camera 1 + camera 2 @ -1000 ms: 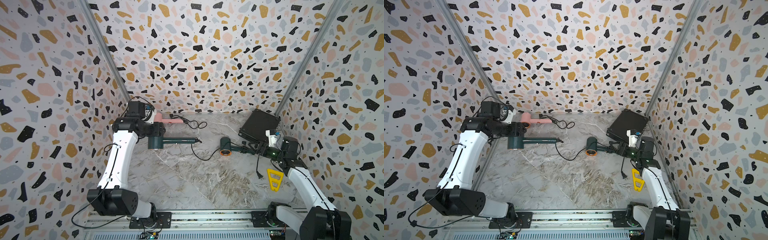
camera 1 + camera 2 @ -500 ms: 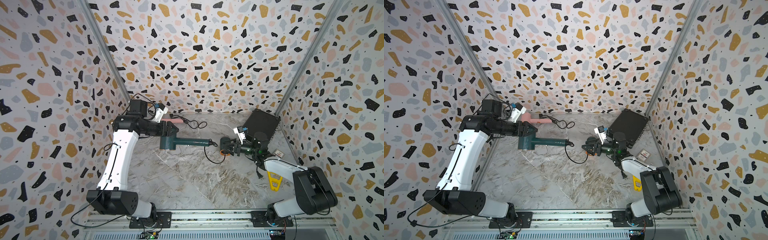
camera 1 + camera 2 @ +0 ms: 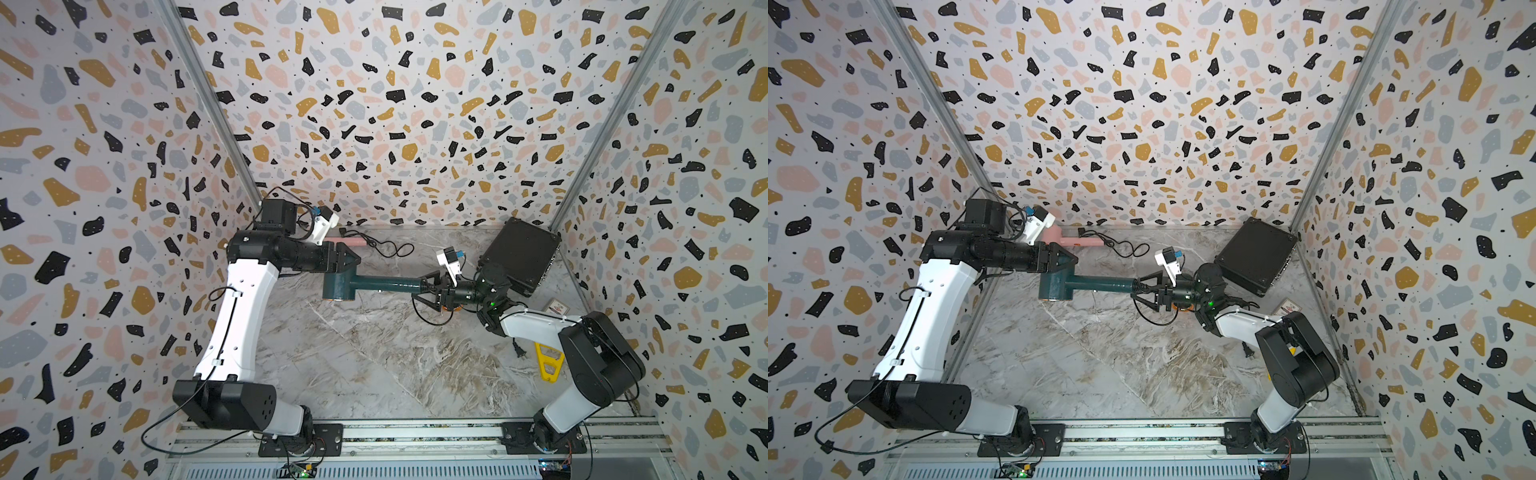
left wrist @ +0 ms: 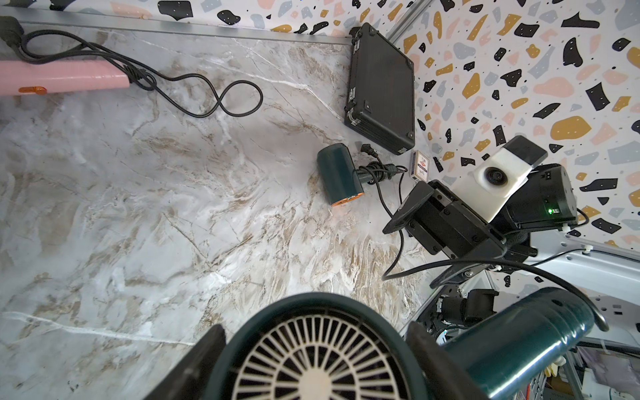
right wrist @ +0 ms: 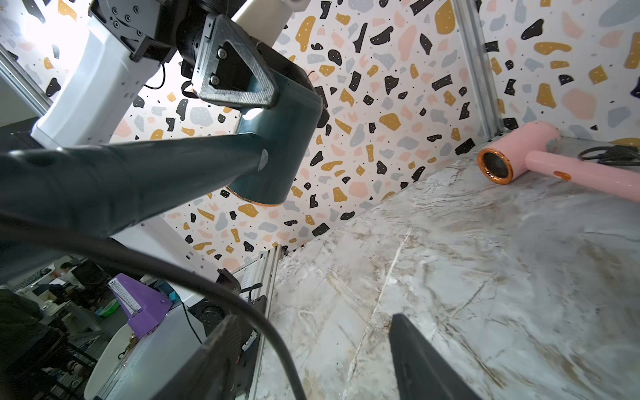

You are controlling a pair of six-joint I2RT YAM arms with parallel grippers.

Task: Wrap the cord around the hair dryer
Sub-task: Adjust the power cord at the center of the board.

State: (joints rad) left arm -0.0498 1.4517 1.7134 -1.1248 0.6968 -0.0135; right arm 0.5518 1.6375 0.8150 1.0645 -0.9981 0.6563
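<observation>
A dark green hair dryer (image 3: 386, 284) (image 3: 1100, 284) hangs above the table with its handle pointing right. My left gripper (image 3: 347, 264) (image 4: 318, 349) is shut on its round head, whose white grille fills the space between the fingers. The black cord (image 3: 428, 322) (image 5: 173, 273) leaves the handle's end and droops in a loop to the table. My right gripper (image 3: 420, 289) (image 5: 311, 318) stands open at the handle's end. The cord runs between its fingers, close to one of them. A black plug (image 3: 517, 351) lies on the table further right.
Another dark green hair dryer (image 4: 339, 175), cord wound round its handle, lies under my right gripper. A pink hair dryer (image 3: 353, 241) with a loose cord lies at the back left. A black case (image 3: 519, 253), a small card (image 3: 557, 307) and a yellow tool (image 3: 548, 361) are at the right.
My left arm has carried the green hair dryer rightward. My right arm has swung from the table's right side to the handle's end, and the cord now lies between its fingers.
</observation>
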